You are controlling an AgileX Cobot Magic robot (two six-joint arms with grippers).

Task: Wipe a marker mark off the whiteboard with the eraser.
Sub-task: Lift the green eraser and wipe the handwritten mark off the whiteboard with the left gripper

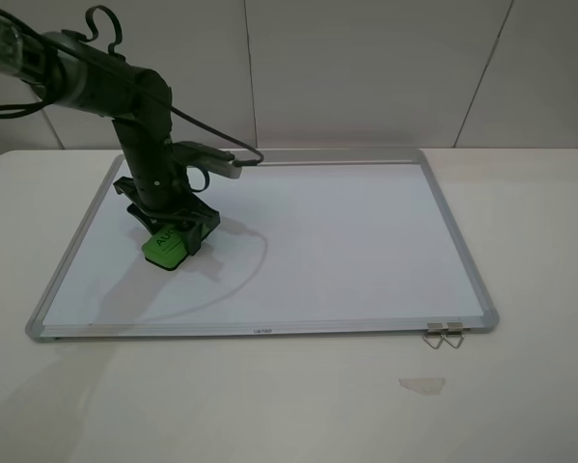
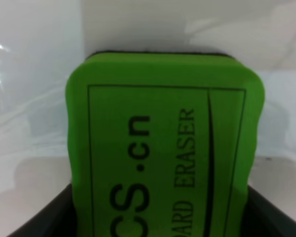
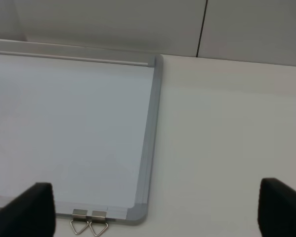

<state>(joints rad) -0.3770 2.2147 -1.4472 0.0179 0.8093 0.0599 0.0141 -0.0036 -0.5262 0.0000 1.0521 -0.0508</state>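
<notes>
The whiteboard [image 1: 346, 241] lies flat on the table, its silver frame all round. My left gripper [image 1: 173, 230] is shut on the green eraser [image 1: 165, 249], which presses on the board's left part. In the left wrist view the eraser [image 2: 162, 148] fills the frame between the black fingers [image 2: 44, 222], with white board beyond it. No marker mark shows; it is hidden or out of view. My right gripper [image 3: 157, 205] is open, held well up and out of the head camera's view, with nothing between its fingertips.
Two metal binder clips [image 1: 443, 335] hang off the board's front edge near the right corner, also seen as clips [image 3: 88, 224] in the right wrist view. A pale scrap [image 1: 422, 386] lies on the table in front. A black cable loops over the left arm.
</notes>
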